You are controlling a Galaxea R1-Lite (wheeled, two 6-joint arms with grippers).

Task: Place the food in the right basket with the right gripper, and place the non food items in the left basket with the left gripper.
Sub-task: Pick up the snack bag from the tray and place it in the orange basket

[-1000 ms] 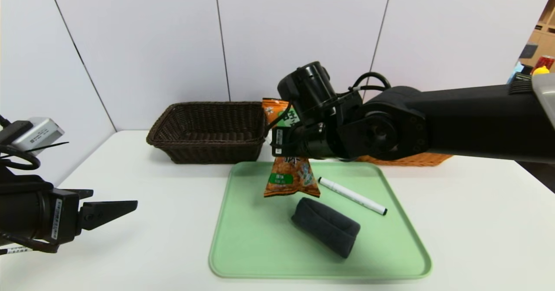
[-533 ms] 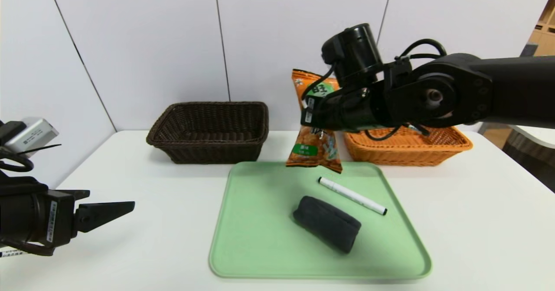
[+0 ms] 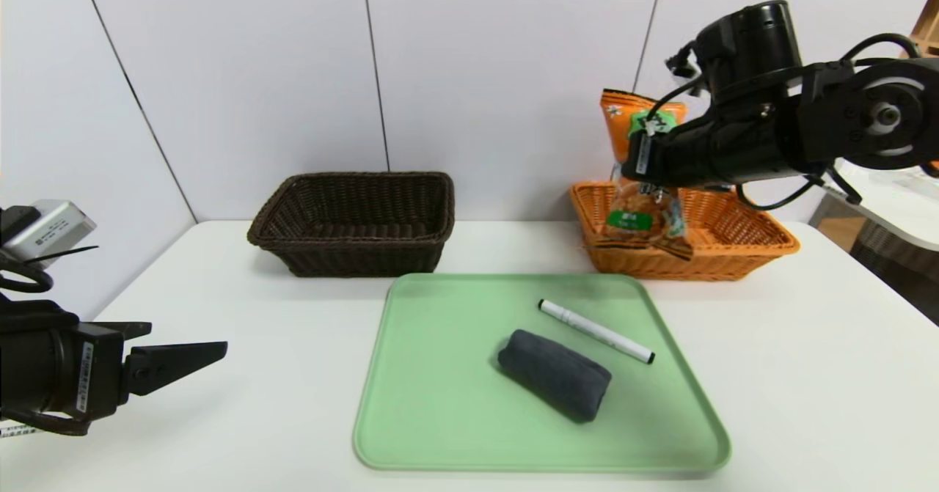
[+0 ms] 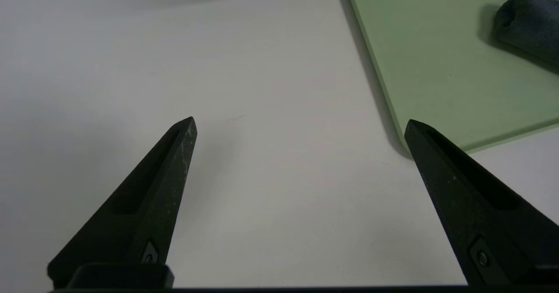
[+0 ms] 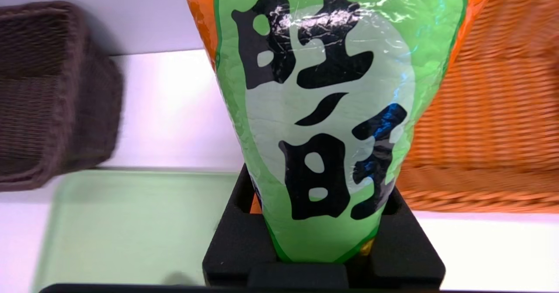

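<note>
My right gripper [image 3: 640, 162] is shut on the orange snack bag [image 3: 640, 217], the food, which hangs upright in the air over the left end of the orange-tan right basket [image 3: 763, 246]. In the right wrist view the bag's green label [image 5: 327, 109] fills the middle, pinched at the gripper [image 5: 321, 223]. The dark grey rolled cloth [image 3: 554, 373] and the white marker [image 3: 596, 331] lie on the green tray [image 3: 440, 404]. The dark brown left basket [image 3: 356, 221] is empty. My left gripper [image 3: 220, 349] stays open low over the table left of the tray, nothing between its fingertips [image 4: 185, 131].
The two baskets stand side by side at the back of the white table [image 3: 807, 375], against a white wall. The tray's near left corner [image 4: 436, 122] and one end of the cloth [image 4: 528, 22] show in the left wrist view.
My right arm has lifted the snack bag off the tray and carried it up and to the right, from over the tray's back edge to over the orange-tan basket. The left arm has stayed put.
</note>
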